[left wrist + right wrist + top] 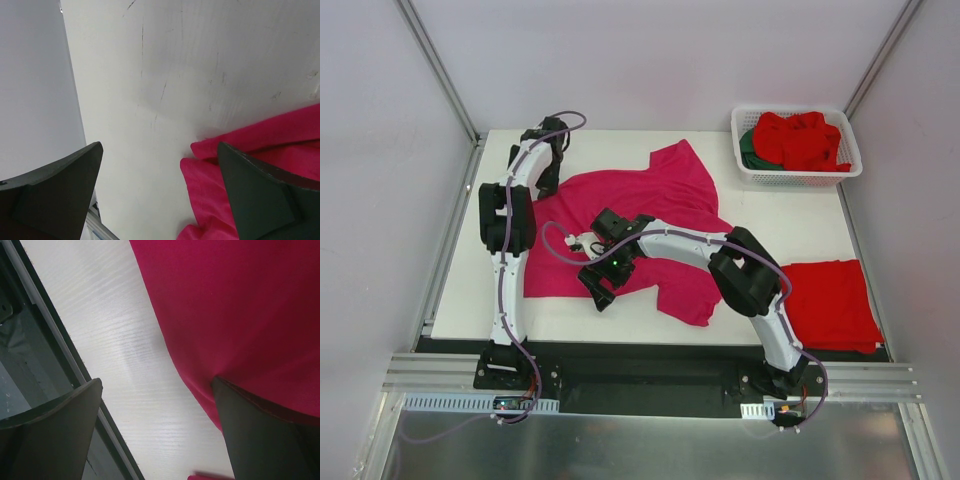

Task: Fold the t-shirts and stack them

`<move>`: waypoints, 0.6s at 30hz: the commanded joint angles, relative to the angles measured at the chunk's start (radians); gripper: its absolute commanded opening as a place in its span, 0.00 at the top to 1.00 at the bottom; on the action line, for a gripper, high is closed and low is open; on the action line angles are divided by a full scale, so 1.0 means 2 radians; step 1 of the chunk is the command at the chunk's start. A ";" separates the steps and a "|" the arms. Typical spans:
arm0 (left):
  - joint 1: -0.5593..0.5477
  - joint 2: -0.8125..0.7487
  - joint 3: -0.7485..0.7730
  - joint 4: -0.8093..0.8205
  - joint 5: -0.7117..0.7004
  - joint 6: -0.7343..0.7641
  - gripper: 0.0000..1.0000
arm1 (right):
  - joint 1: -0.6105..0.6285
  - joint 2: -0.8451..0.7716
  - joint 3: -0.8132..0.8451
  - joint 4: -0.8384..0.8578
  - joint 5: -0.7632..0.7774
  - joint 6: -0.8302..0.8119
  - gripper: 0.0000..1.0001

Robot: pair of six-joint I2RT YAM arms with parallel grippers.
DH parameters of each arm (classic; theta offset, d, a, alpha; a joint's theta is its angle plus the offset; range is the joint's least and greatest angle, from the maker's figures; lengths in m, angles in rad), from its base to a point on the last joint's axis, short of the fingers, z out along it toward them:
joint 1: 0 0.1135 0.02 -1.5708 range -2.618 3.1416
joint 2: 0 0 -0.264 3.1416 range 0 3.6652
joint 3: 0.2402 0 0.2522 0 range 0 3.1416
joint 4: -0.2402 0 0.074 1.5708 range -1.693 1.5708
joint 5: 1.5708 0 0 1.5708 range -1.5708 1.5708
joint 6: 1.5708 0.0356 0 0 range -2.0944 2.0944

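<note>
Centre stage, a magenta-pink cotton t-shirt [650, 205] lies spread flat on the white worktop [580, 315], one sleeve pointing to the far side and its body rumpled at the near hem.

The left pincer [159, 145] hangs at that shirt's far-left corner, jaws gaping wide with nothing between them. Its wrist view shows one dark finger [260, 195] over the bunched pink edge and the other over bare worktop. Whether it touches the cloth I can't tell.

Over to the right pincer [156, 381], which sits low at the shirt's near hem. It too is spread wide and carries nothing. One finger [260, 435] sits above the pink fabric while its partner is out over the worktop's near edge, beside the dark rail.

Right of the pink shirt and well apart from it lies a bright red t-shirt [830, 300], folded into a flat rectangle at the worktop's near-right corner. Far right of the pink shirt stands a white slotted plastic basket [798, 180], with crumpled red t-shirts [802, 138] piled inside and a dark green shirt [750, 150] peeking out at their left.
</note>
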 commanded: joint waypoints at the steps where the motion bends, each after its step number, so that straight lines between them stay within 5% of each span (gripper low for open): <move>1: -0.006 -0.039 -0.010 -0.018 -0.003 -0.004 0.01 | 0.004 0.040 -0.014 -0.060 0.007 -0.006 0.04; 18: -0.012 -0.009 -0.006 -0.020 -0.015 -0.004 0.01 | 0.004 0.043 -0.009 -0.070 0.007 -0.009 0.04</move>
